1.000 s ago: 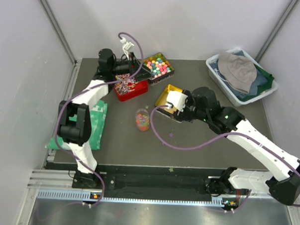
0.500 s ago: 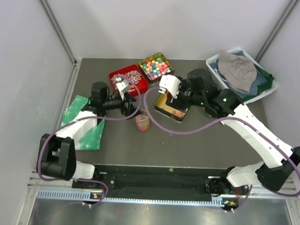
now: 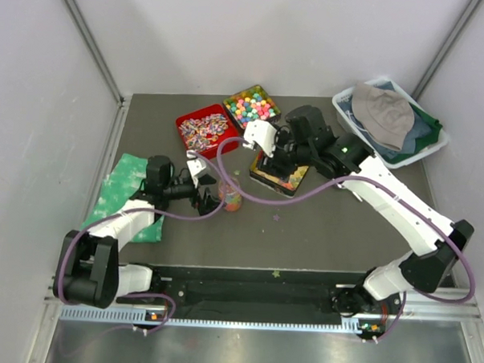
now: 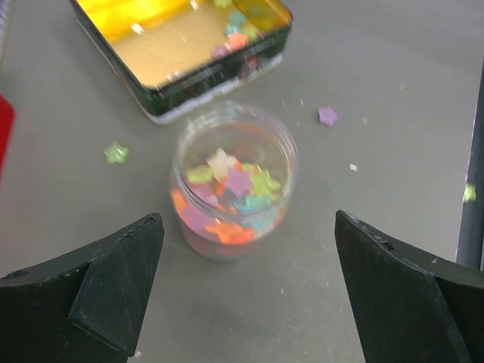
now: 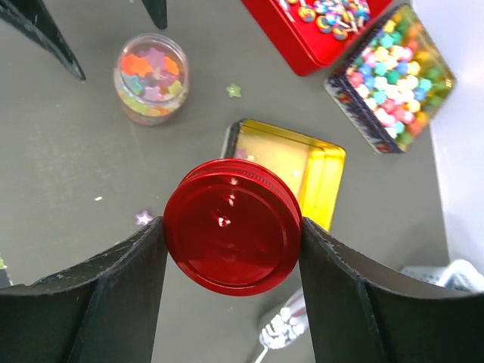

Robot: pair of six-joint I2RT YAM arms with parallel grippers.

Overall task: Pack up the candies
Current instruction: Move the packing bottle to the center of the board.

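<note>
The candies (image 4: 231, 185) are tiny glossy star-like pieces, orange, pink, yellow and green, filling a clear open jar (image 3: 231, 199) mid-table. My left gripper (image 4: 247, 219) is in the air over the table and open wide, its fingertips on either side of the jar's near wall without touching it. In the right wrist view the jar (image 5: 151, 78) shows from above. My right gripper (image 5: 233, 225) is shut on a round red lid (image 5: 231, 234), held in the air over a yellow-lined tin (image 5: 299, 166). A few candies lie in that tin's front right corner (image 4: 236, 36).
A red tin of striped wrapped sweets (image 3: 206, 125) and a tin of pastel balls (image 3: 252, 105) stand at the back. Loose candies (image 4: 115, 153) dot the table. A plastic bin with a hat (image 3: 389, 120) is back right, a green cloth (image 3: 121, 196) left.
My left gripper swung from the red tin at the back down to the jar. My right gripper, with the red lid, moved back and left over the yellow tin.
</note>
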